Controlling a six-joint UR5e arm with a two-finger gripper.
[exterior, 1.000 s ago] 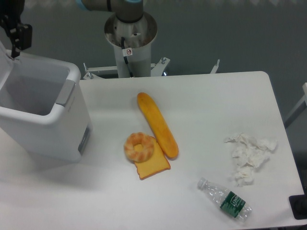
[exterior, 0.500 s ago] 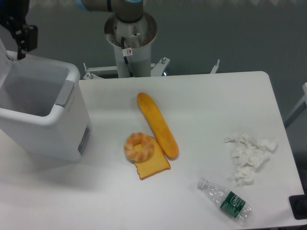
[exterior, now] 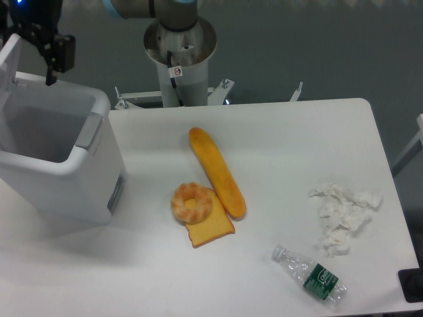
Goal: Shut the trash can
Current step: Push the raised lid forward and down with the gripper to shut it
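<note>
One open trash can (exterior: 63,175) directly below the claw (exterior: 46,49), its spread indiscernible.

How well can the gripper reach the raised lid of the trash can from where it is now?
Probably well. The gripper hangs just beside the raised lid of the trash can, above its open back edge. Nothing stands between them; the food items lie away on the table.

one trash can (exterior: 63,168) is sitting open | one gripper (exterior: 39,46) is hanging over it | one baguette (exterior: 217,172) is lying | one donut (exterior: 192,202) is resting | one toast slice (exterior: 211,228) | one bottle (exterior: 310,274) | one tissue heap (exterior: 344,214) | one table (exterior: 291,139)
</note>
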